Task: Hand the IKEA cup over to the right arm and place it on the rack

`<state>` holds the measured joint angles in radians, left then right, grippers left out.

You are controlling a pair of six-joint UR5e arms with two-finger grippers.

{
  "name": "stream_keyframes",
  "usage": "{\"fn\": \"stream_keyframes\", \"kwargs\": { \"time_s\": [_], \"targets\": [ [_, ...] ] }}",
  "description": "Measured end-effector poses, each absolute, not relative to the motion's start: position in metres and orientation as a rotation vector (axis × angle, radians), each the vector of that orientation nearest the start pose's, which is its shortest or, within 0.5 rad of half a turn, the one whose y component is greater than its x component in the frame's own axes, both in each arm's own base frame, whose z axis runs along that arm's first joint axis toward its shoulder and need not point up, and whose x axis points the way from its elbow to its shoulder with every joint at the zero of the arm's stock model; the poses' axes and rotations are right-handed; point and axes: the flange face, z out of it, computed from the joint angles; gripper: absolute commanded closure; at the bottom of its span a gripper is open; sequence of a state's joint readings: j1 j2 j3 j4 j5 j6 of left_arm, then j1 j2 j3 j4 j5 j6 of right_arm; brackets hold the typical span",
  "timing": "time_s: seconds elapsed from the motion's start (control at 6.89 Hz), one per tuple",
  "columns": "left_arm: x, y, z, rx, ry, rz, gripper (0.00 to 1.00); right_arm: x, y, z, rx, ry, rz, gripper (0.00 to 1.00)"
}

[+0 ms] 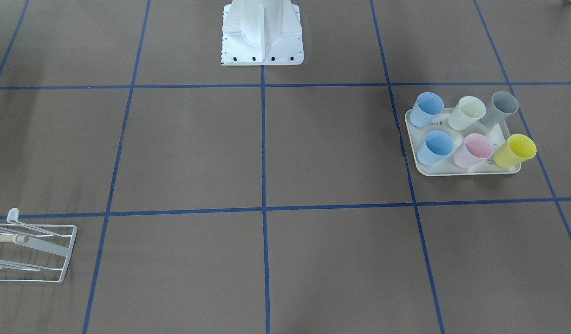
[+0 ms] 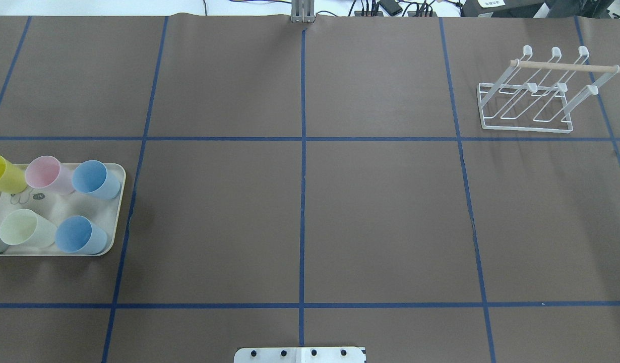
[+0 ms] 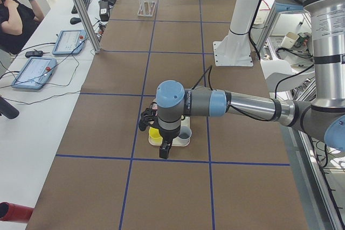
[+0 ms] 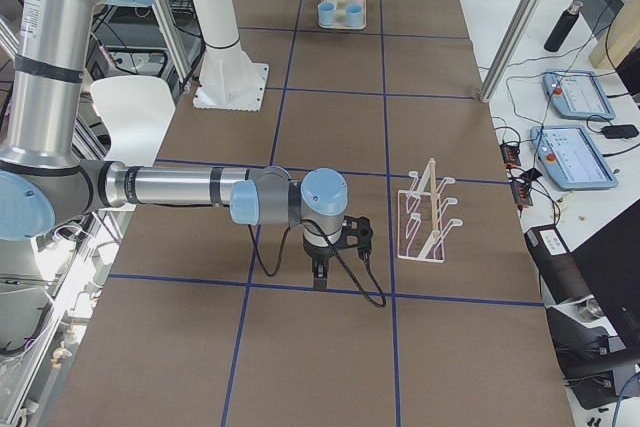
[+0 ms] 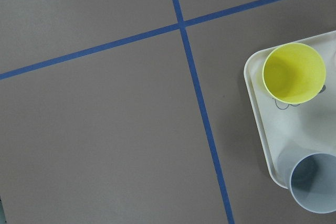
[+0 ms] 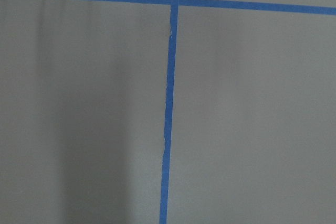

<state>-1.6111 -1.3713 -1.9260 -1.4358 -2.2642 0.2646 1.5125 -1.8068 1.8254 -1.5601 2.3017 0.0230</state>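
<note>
Inventory for you, operator. Six IKEA cups stand mouths up on the cream tray, right of centre in the front-facing view: yellow cup, pink cup, two blue cups, pale green cup and grey cup. The rack is white wire with a wooden dowel across its top. It sits in the upper right of the overhead view, well apart from the tray at that view's left edge. The left arm reaches across the middle of the left side view. The left gripper hangs over the tray's edge near the yellow cup; you cannot tell whether its fingers are apart or together. The right arm carries a looping black cable. The right gripper points down at the table near the rack, and its finger state likewise cannot be told. Between tray and rack you have blue tape lines and the white pedestal at the front-facing view's top centre. A seated person and tablets occupy the left side view's upper left.
</note>
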Motion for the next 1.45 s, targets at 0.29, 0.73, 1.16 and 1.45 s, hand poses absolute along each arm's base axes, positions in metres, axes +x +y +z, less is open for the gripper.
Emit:
{"fn": "stream_keyframes", "kwargs": {
  "time_s": [0.29, 0.73, 1.16, 1.45],
  "targets": [
    [-0.086, -0.402, 0.592, 0.127, 0.686, 0.222, 0.00, 0.044, -0.399, 0.639, -0.001, -0.731, -0.044, 0.00],
    [-0.086, -0.404, 0.578, 0.153, 0.675, 0.234, 0.00, 0.042, -0.408, 0.626, 0.026, -0.733, -0.056, 0.01],
    [-0.085, -0.411, 0.571, 0.168, 0.676, 0.237, 0.00, 0.038, -0.415, 0.602, 0.084, -0.759, -0.085, 0.01],
    [-0.085, -0.436, 0.548, 0.237, 0.665, 0.262, 0.00, 0.035, -0.427, 0.579, 0.205, -0.787, -0.134, 0.00]
  ]
}}
